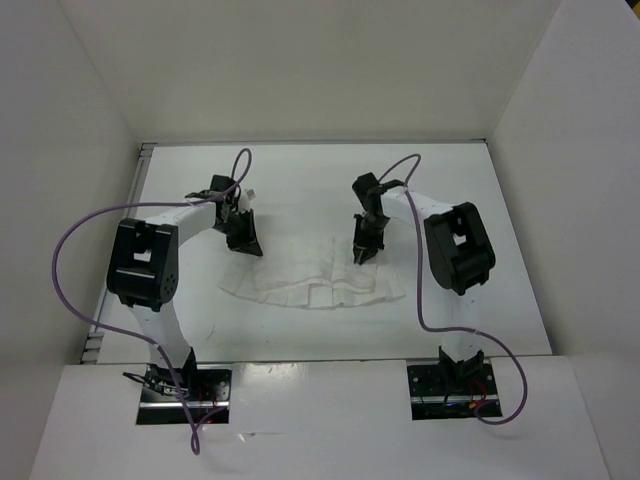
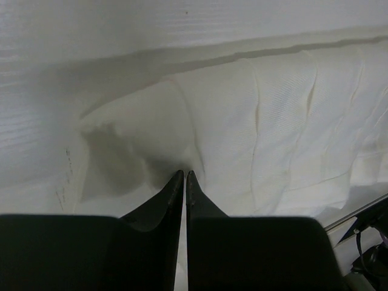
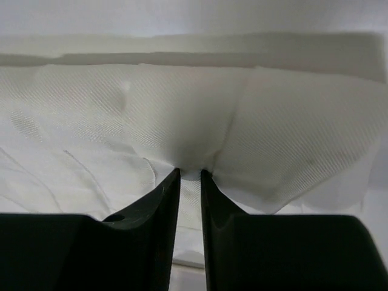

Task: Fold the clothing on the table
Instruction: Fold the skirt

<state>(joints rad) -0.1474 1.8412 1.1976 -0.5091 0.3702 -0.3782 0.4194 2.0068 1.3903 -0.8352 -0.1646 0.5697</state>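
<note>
Lying long-axis left to right on the surface (image 1: 300, 185), the clothing (image 1: 320, 285) spreads toward the near side from the left fingers (image 1: 248, 241) and right fingers (image 1: 360, 253), both a little in from its far edge, the right ones parted and opening.

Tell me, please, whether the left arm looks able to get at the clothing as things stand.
Likely yes: the left gripper sits at the clothing's far-left corner, apparently closed on the fabric, with nothing in between.

Plain white walls (image 1: 300, 60) rise on three sides — left, far and right. A white board (image 1: 320, 425) spans the near edge — two dark cutouts (image 1: 218, 380) in it.
</note>
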